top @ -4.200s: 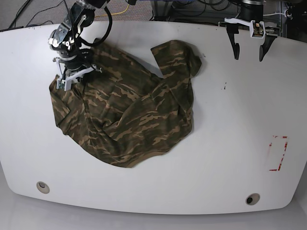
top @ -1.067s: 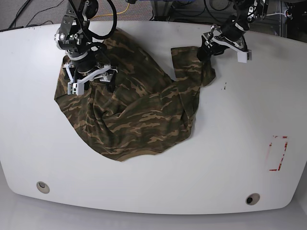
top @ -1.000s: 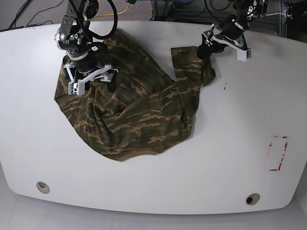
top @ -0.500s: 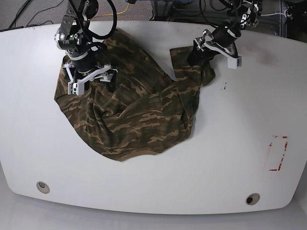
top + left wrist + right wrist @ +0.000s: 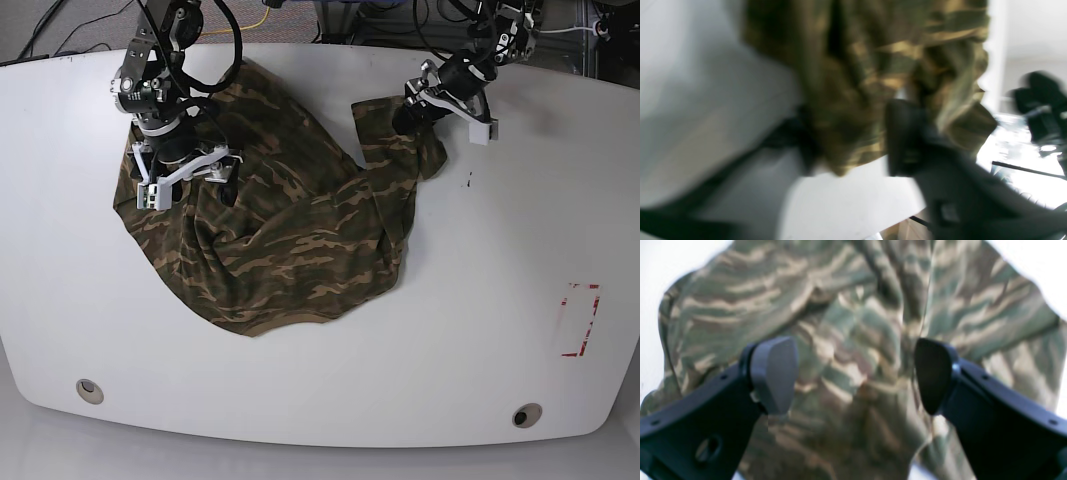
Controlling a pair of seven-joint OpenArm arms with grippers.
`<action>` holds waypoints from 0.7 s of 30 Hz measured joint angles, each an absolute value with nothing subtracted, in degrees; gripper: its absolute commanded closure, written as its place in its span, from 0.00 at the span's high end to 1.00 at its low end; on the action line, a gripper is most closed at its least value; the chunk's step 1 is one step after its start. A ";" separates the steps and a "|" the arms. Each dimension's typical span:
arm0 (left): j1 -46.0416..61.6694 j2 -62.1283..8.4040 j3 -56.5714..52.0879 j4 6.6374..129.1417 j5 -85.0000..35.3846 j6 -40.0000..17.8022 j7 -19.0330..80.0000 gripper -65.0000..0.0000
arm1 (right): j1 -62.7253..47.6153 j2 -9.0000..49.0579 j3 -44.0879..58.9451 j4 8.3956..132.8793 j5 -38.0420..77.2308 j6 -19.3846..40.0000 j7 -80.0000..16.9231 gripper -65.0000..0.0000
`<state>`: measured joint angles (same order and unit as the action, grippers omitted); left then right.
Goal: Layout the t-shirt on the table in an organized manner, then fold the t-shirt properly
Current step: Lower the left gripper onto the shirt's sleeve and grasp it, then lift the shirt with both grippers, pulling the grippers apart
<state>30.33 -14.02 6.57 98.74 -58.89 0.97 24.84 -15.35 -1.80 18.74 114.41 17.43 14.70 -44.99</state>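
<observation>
The t-shirt [image 5: 280, 215] lies bunched at upper left of the table [image 5: 480, 330] in the base view. Left wrist view: the left gripper [image 5: 853, 140] pinches a fabric fold, likely to spread it. Right wrist view: the right gripper [image 5: 853, 373] hovers, jaws spread, over cloth.

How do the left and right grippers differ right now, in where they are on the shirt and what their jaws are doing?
The left gripper is at the t-shirt's far edge near the sleeve; the right gripper is over its body on the other side. The left one has cloth bunched between its fingers; the right one's fingers stand wide apart, with nothing between them. Both are black; the left is at the cloth, the right hovers above it.
</observation>
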 measured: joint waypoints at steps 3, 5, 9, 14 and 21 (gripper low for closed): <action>30.50 -14.02 5.85 98.54 -58.52 1.23 25.78 0.00 | -12.71 -0.56 18.79 114.24 17.10 14.79 -45.19 0.82; 30.52 -14.00 5.67 98.54 -58.39 1.34 25.74 0.00 | -10.33 0.08 18.81 113.75 16.86 14.70 -45.10 0.82; 30.44 -14.02 5.61 98.52 -58.35 1.34 25.78 0.00 | -4.67 1.96 18.68 109.80 17.21 14.87 -44.60 0.82; 30.50 -14.06 5.41 98.56 -58.35 1.43 25.78 0.00 | 2.63 5.69 18.65 99.90 17.43 14.98 -44.56 0.82; 30.55 -14.17 5.39 98.63 -58.37 1.45 25.76 0.00 | 14.37 10.83 18.61 79.90 16.73 16.99 -45.06 0.82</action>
<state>30.55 -14.17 5.39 98.63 -58.37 1.45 25.76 14.37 10.83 18.61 79.90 16.73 16.99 -45.06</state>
